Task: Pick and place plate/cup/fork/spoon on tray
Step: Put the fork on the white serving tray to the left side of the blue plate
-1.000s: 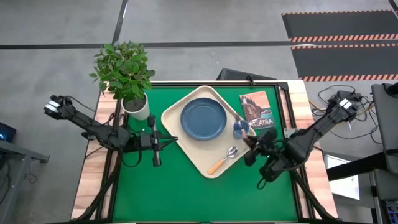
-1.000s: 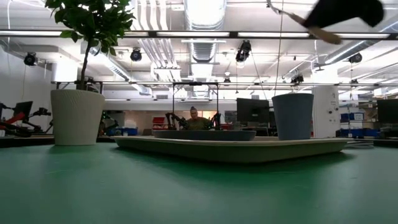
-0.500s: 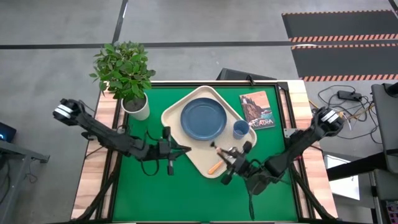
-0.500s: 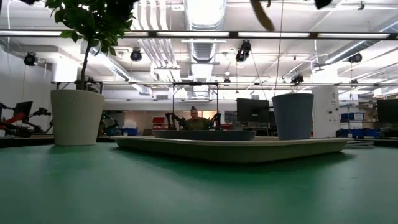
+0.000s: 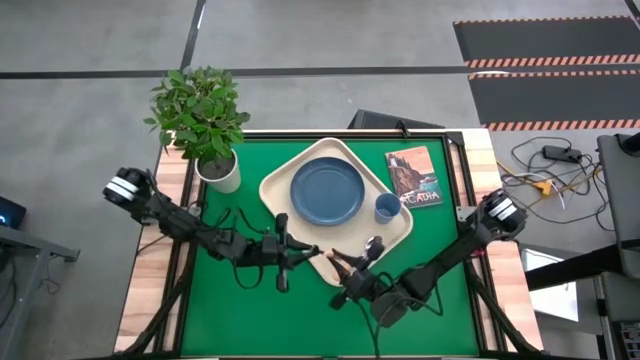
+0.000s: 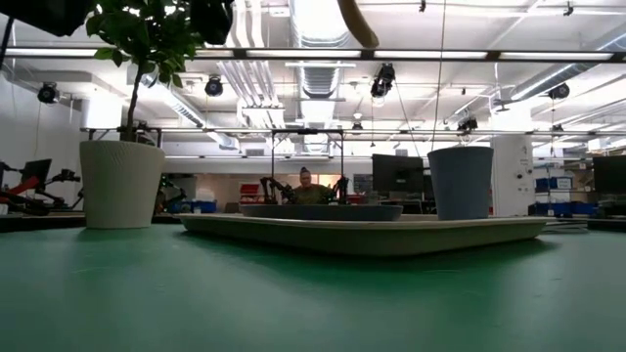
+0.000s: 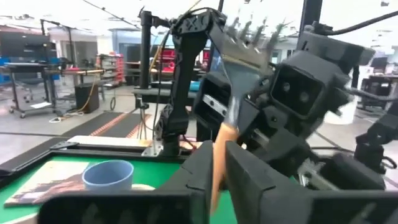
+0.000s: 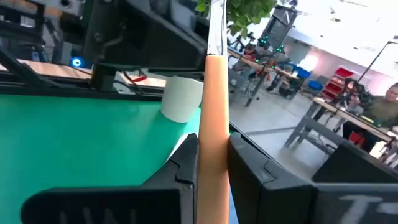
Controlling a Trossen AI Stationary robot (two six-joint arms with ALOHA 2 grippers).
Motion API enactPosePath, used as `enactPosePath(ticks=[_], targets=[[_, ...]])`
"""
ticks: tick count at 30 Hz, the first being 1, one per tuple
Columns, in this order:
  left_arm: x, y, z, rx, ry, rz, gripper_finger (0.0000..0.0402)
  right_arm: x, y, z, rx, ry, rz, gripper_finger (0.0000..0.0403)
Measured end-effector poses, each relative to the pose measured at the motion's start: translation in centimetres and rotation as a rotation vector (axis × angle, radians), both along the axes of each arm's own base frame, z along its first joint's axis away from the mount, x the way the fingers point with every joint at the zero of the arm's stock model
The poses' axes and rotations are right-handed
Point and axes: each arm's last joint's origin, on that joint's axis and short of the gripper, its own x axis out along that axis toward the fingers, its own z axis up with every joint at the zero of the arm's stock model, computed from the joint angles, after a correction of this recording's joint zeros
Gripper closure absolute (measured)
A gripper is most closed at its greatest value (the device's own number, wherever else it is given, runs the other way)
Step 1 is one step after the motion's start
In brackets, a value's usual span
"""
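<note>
The green surface carries the tray at its middle, toward the back edge. The plate lies in the tray, the cup stands in its right corner, and the spoon lies along the tray's front-right edge. That leaves only the fork, which is up in the air just off the tray's front corner with its prongs upward and both arms meeting on it. The right pincer is closed narrow on the orange handle. The left pincer has the same handle running through it, though I cannot tell whether it clamps or merely flanks it. The likely trouble is the shared hold: if one arm pulls away while the other is clamped, the slim, smooth handle could twist or slip out and drop to the surface short of the tray. If it falls inward it may knock the spoon, or tip the cup off the rim. Two pincers this close may also bump each other.
</note>
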Motion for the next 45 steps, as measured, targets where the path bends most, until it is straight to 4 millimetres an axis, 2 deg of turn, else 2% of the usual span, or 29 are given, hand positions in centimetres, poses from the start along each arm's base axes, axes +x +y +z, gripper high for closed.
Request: enactPosePath(ticks=[7, 11, 17, 23, 27, 30, 33, 39, 43, 45], targets=[[0.4, -0.2, 0.4, -0.011, -0.039, -0.025, 0.0277, 1.3, -0.2, 0.1, -0.007, 0.001, -0.023, 0.0361], [0.3, -0.3, 0.5, -0.008, -0.042, -0.046, 0.0239, 1.4, -0.4, 0.1, -0.008, 0.003, -0.027, 0.0361], [0.5, -0.3, 0.2, -0.005, -0.032, -0.036, 0.0227, 1.6, -0.8, 0.1, -0.01, 0.001, -0.05, 0.0361], [0.9, 0.0, -0.1, -0.024, -0.012, 0.092, 0.0227, 1.8, -1.2, 0.1, 0.02, -0.023, -0.059, 0.036], [1.0, 0.0, -0.3, -0.021, -0.005, 0.096, 0.0245, 1.9, -1.4, 0.0, 0.037, -0.036, -0.065, 0.0335], [1.0, 0.0, -0.3, -0.021, -0.005, 0.095, 0.0281, 2.0, -1.5, 0.0, 0.038, -0.036, -0.068, 0.0312], [1.0, 0.0, -0.3, -0.022, -0.005, 0.097, 0.0324, 2.0, -1.5, 0.0, 0.038, -0.036, -0.068, 0.0306], [1.1, 0.3, -0.4, -0.041, -0.005, 0.1, 0.0394, 2.0, -1.4, -0.1, 0.03, -0.019, -0.052, 0.034], [1.1, 0.3, -0.4, -0.026, -0.004, 0.103, 0.0401, 2.0, -1.4, -0.2, 0.03, 0.0, -0.018, 0.0385], [1.1, 0.3, -0.4, -0.018, -0.003, 0.105, 0.0401, 2.0, -1.4, -0.3, 0.024, 0.009, -0.018, 0.0391]])
